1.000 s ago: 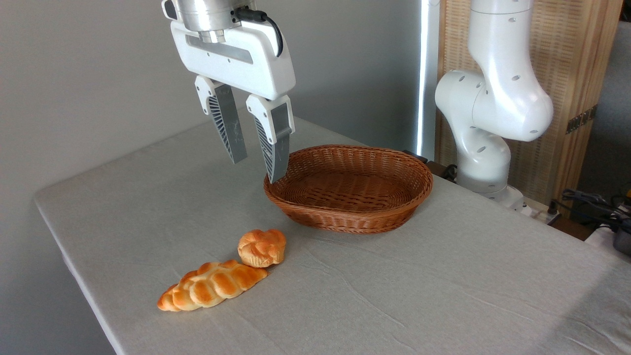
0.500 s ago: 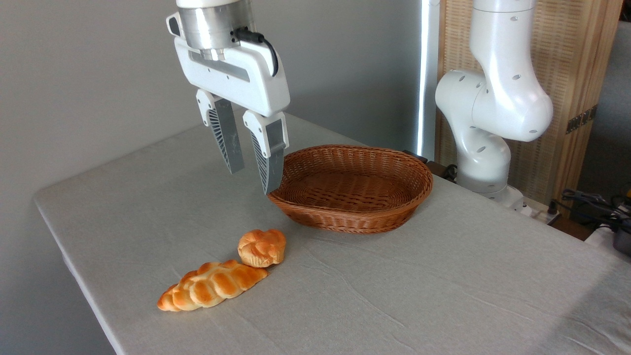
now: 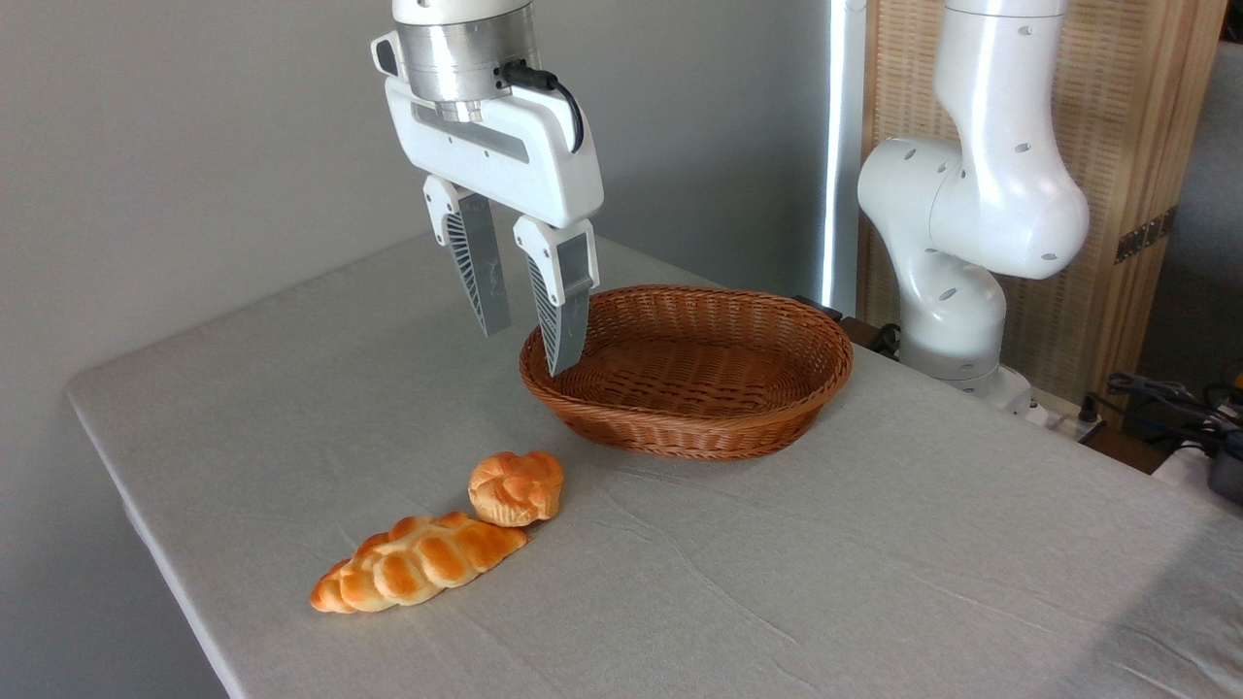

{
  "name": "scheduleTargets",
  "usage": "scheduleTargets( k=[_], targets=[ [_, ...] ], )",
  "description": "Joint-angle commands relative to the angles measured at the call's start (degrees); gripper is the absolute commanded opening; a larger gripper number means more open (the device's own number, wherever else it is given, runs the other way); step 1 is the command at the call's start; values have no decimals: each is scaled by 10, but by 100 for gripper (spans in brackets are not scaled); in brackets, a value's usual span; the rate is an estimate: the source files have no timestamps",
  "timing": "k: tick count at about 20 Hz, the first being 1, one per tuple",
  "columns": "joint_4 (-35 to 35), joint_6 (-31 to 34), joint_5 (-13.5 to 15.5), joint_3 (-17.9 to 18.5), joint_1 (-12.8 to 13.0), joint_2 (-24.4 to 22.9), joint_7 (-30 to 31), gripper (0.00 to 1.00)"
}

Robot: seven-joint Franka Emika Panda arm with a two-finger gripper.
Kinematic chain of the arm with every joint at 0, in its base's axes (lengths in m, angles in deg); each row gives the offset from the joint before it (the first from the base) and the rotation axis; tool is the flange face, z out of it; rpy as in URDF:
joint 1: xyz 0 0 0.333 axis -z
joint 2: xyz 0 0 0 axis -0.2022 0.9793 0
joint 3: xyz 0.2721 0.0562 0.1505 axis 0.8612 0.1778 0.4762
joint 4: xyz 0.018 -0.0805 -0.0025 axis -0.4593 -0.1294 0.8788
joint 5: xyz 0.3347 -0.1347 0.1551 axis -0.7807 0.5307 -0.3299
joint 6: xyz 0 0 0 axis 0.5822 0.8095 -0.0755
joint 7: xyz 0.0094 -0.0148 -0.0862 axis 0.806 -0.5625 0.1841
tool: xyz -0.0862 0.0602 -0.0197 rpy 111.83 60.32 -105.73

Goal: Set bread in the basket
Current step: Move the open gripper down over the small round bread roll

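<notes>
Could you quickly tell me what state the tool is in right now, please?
Tool: open, holding nothing, up by the basket rim.
</notes>
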Motion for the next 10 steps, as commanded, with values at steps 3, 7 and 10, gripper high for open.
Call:
scheduleTargets(
  k=[3,7,10],
  targets=[
    [-26,-14,-7,3,2,-20,-2,100],
    [-26,-14,-7,2,2,-21,-2,100],
    [-30,-21,-10,3,2,-18,-2,100]
  ],
)
